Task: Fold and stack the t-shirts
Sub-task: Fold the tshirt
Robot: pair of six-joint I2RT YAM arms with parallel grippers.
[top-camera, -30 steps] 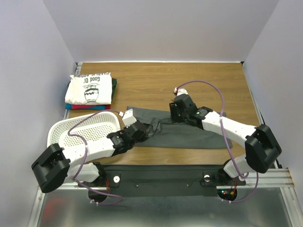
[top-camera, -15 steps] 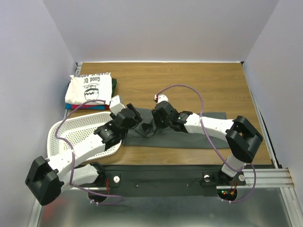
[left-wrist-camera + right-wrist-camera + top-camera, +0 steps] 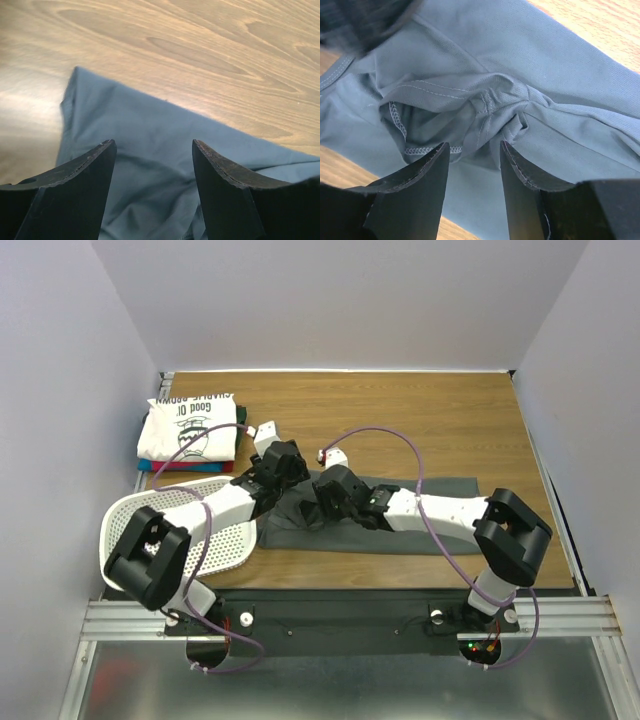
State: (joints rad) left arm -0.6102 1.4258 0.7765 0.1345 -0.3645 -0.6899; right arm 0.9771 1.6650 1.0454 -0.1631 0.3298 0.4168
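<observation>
A dark charcoal-grey t-shirt (image 3: 420,530) lies as a long band across the table's middle, bunched at its left end. My left gripper (image 3: 287,472) is open just above that left end; in the left wrist view (image 3: 152,142) smooth grey cloth (image 3: 150,145) lies between its fingers. My right gripper (image 3: 322,498) is open over the bunched folds; the right wrist view (image 3: 472,145) shows stitched hems and a seam (image 3: 485,107) under it. A folded stack (image 3: 192,430), with the white printed tee on top of red, blue and dark green ones, sits at the far left.
A white perforated basket (image 3: 190,515) lies at the near left, under my left arm. Bare wooden table (image 3: 400,420) stretches behind the shirt. Walls close in on the left, back and right.
My left gripper has shifted a little farther back over the shirt's far left end. My right gripper has moved left, and the cloth's left part has bunched up there.
</observation>
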